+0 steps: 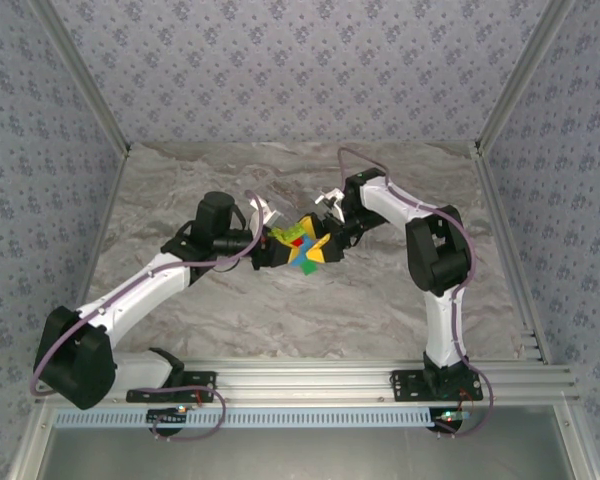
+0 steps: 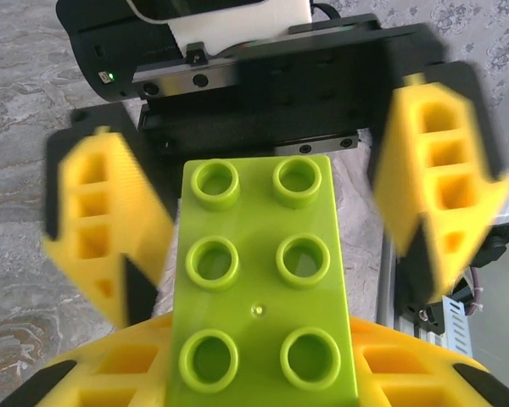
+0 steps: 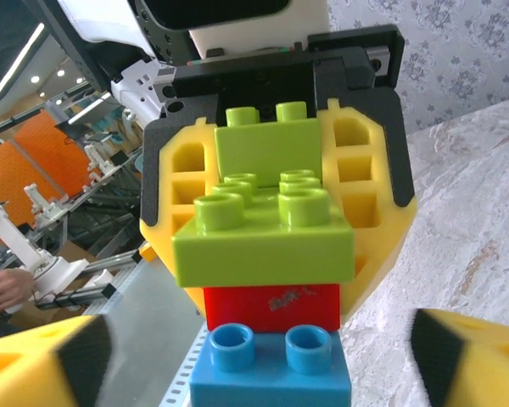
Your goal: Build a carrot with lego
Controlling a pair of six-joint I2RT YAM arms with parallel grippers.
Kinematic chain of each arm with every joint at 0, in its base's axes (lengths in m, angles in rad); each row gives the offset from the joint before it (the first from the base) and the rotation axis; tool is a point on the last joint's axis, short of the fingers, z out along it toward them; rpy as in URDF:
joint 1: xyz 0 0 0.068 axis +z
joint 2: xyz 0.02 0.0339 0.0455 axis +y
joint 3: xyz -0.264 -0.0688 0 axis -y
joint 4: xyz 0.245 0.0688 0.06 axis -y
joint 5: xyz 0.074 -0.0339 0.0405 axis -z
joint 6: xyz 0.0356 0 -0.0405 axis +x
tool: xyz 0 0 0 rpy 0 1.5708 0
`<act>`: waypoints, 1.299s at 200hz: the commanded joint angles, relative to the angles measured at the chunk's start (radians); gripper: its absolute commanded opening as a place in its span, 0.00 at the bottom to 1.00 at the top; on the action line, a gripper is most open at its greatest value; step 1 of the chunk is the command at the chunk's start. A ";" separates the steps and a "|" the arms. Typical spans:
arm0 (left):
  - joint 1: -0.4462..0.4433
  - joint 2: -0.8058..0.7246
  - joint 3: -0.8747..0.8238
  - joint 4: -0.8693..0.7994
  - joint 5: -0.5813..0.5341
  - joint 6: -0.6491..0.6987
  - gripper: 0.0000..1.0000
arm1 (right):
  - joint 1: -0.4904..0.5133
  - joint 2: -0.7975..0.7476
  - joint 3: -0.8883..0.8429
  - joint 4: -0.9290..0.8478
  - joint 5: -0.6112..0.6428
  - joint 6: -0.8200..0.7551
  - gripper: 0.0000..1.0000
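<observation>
The carrot (image 1: 302, 250) hangs above the middle of the table between both grippers. It is a stack of lego: lime-green bricks (image 3: 263, 233) at one end, then a red brick (image 3: 271, 307) and a blue brick (image 3: 270, 373). My left gripper (image 1: 280, 246) is shut on the lime-green end (image 2: 263, 280), its yellow fingers (image 3: 180, 182) pressed on both sides. My right gripper (image 1: 330, 238) faces it, open. The right gripper's yellow fingers (image 2: 437, 186) stand wide on either side of the carrot and touch nothing.
The marbled table (image 1: 280, 320) lies below, with patterned walls on three sides. An aluminium rail (image 1: 310, 378) carrying the two arm bases runs along the near edge.
</observation>
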 commanded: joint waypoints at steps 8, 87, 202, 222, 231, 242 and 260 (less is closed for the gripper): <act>0.004 -0.037 0.002 0.024 0.002 0.027 0.25 | -0.061 -0.027 0.023 -0.189 -0.039 0.031 1.00; -0.027 -0.019 -0.032 -0.064 -0.102 0.092 0.24 | -0.427 0.041 0.203 -0.188 0.004 0.331 1.00; -0.058 -0.023 -0.040 -0.093 -0.146 0.110 0.24 | -0.005 -0.217 -0.033 0.898 1.914 1.734 1.00; -0.061 -0.028 -0.050 -0.083 -0.147 0.111 0.24 | -0.005 -0.405 -0.257 1.089 1.827 1.865 1.00; -0.061 -0.031 -0.053 -0.079 -0.150 0.111 0.24 | -0.052 -0.480 -0.356 1.207 1.632 1.893 1.00; -0.062 -0.034 -0.053 -0.079 -0.154 0.113 0.24 | -0.114 -0.539 -0.502 1.357 1.430 1.905 1.00; -0.062 -0.044 -0.057 -0.079 -0.155 0.111 0.24 | -0.156 -0.560 -0.643 1.515 1.351 1.882 1.00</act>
